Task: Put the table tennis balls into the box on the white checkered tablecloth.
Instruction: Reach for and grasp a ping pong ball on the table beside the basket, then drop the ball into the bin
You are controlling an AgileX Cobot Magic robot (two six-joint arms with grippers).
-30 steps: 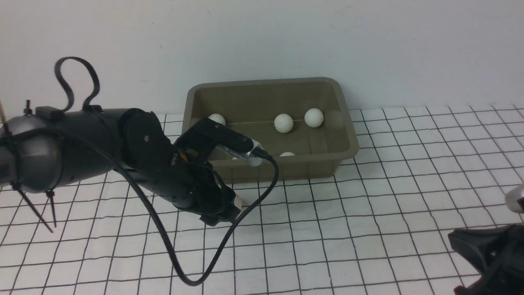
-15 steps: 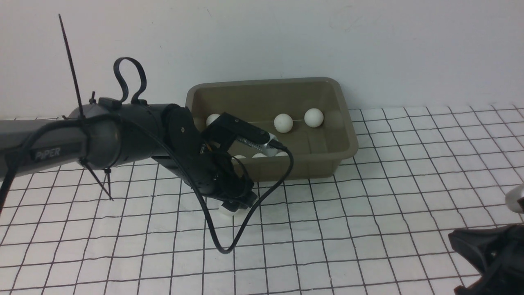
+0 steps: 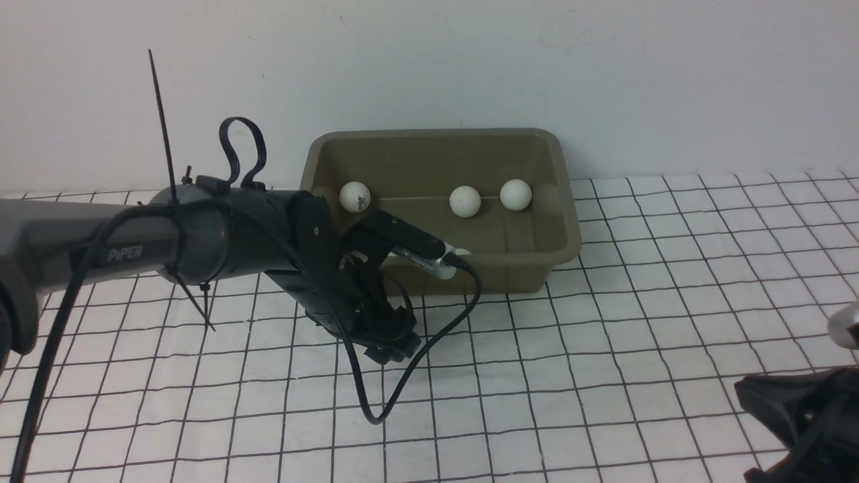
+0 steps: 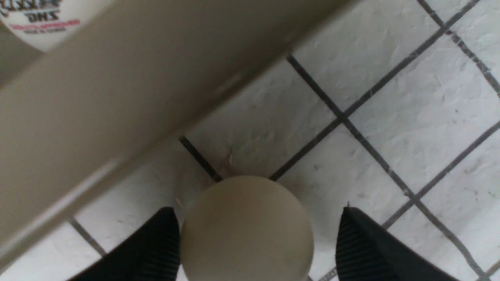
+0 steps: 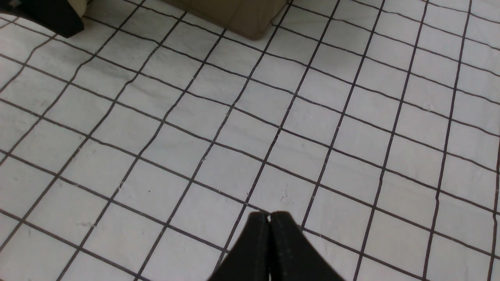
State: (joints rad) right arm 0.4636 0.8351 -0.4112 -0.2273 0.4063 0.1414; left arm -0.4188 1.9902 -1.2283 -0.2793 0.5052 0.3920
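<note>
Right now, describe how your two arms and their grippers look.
The left arm is a dark grey tube marked PiPER in pale letters, with black joints, black cable ties and a looping black cable. The left gripper has black ribbed fingers. The right arm is black with a silver part, and the right gripper has plain black fingers.

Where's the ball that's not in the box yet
In the left wrist view the loose ball sits on the checkered tablecloth between the left hand's open fingers, just outside the box's near wall.
</note>
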